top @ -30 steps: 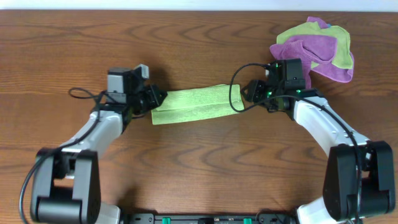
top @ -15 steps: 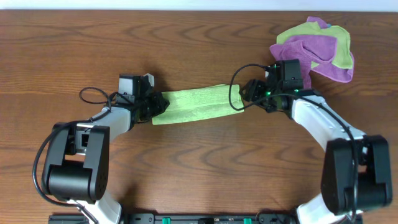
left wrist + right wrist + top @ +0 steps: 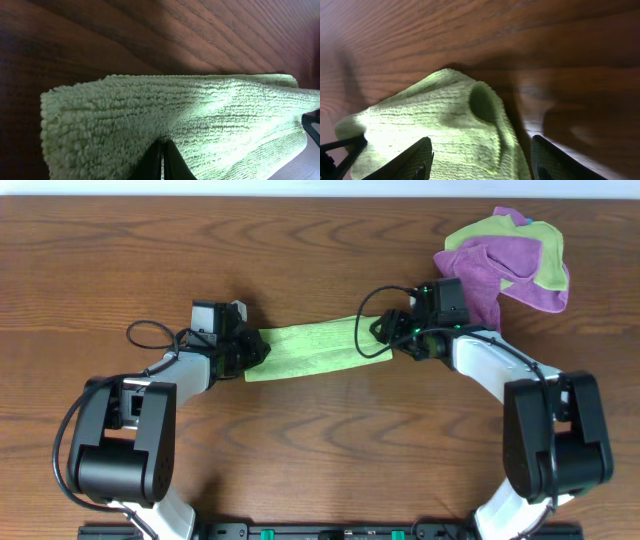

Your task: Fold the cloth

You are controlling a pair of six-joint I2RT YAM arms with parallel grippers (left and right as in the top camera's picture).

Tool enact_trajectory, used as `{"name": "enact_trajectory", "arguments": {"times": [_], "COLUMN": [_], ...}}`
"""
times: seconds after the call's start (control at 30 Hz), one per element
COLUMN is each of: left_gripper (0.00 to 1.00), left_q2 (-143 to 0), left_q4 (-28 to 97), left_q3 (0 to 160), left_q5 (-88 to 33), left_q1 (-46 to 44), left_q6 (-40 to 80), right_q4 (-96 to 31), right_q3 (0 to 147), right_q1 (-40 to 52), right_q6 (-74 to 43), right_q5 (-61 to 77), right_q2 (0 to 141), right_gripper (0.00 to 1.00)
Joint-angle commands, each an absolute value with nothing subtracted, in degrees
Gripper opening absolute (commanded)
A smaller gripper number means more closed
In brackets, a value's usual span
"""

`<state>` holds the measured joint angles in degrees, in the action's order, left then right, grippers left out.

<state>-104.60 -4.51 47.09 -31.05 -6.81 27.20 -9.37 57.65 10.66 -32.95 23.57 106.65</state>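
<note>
A light green cloth [image 3: 312, 348] lies folded into a long strip on the wooden table, between my two arms. My left gripper [image 3: 250, 350] is shut on the strip's left end; in the left wrist view the fingers [image 3: 163, 157] pinch the green cloth [image 3: 200, 120]. My right gripper [image 3: 378, 332] is open at the strip's right end; in the right wrist view its fingers [image 3: 480, 160] straddle the puckered end of the cloth [image 3: 445, 125].
A heap of purple and green cloths [image 3: 512, 252] lies at the back right, just behind my right arm. A black cable loops over the cloth's right end [image 3: 366, 330].
My right gripper has come down at the cloth's right end. My left gripper closed at the left end a second ago and has come down since.
</note>
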Motion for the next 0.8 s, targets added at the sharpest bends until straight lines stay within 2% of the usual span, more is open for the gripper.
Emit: {"name": "enact_trajectory", "arguments": {"times": [0.0, 0.17, 0.23, 0.37, 0.47, 0.77], "left_gripper": [0.06, 0.06, 0.06, 0.06, 0.06, 0.06], "left_q2": [-105.12, -105.12, -105.12, -105.12, -105.12, -105.1], "left_q4": [-4.03, -3.4, -3.16, -2.98, -2.98, -3.05], "left_q3": [48.16, 48.16, 48.16, 48.16, 48.18, 48.25], "left_q5": [-29.65, -29.89, -30.06, -30.33, -30.33, -30.35], "left_q1": [-6.79, -6.79, -6.79, -6.79, -6.79, -6.55], "left_q6": [27.79, 27.9, 27.9, 27.9, 27.9, 27.88], "right_q4": [-8.93, -8.08, -7.46, -4.14, -0.47, 1.21], "right_q3": [58.35, 58.35, 58.35, 58.35, 58.35, 58.41], "right_q1": [11.79, 12.71, 13.17, 14.72, 15.99, 16.69], "right_q6": [-33.87, -33.85, -33.82, -33.52, -32.21, -30.94], "right_q5": [24.03, 24.05, 24.05, 24.01, 24.27, 24.84], "right_q2": [108.99, 111.83, 112.66, 113.6, 113.51, 108.42], "right_gripper": [0.63, 0.61, 0.57, 0.28, 0.02, 0.01]}}
